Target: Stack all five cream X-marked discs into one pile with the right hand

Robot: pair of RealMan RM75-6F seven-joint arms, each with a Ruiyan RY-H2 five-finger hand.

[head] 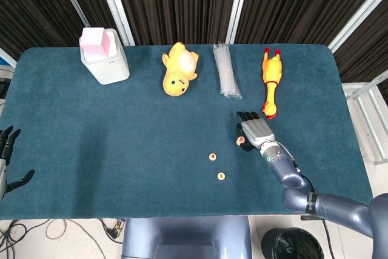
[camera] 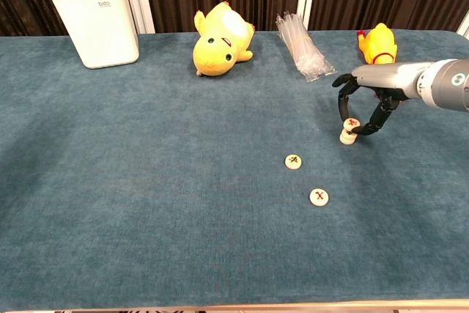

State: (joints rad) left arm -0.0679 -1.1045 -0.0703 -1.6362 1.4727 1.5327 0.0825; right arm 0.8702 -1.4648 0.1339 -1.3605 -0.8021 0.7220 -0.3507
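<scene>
From the head view, the right hand (head: 253, 131) covers a small pile (head: 240, 141) of cream discs right of centre on the tabletop (head: 121, 125); two loose discs (head: 213, 156) (head: 221, 176) lie nearer. The chest view shows its fingers (camera: 375, 117) pinching the pile's top disc (camera: 352, 124). The discs look light, stiff and smooth, best taken by the rim.

discs (camera: 294, 161) cream, red or black marks | table (camera: 146, 181) teal | duck toy (camera: 220, 38) yellow | box (camera: 95, 23) white
</scene>
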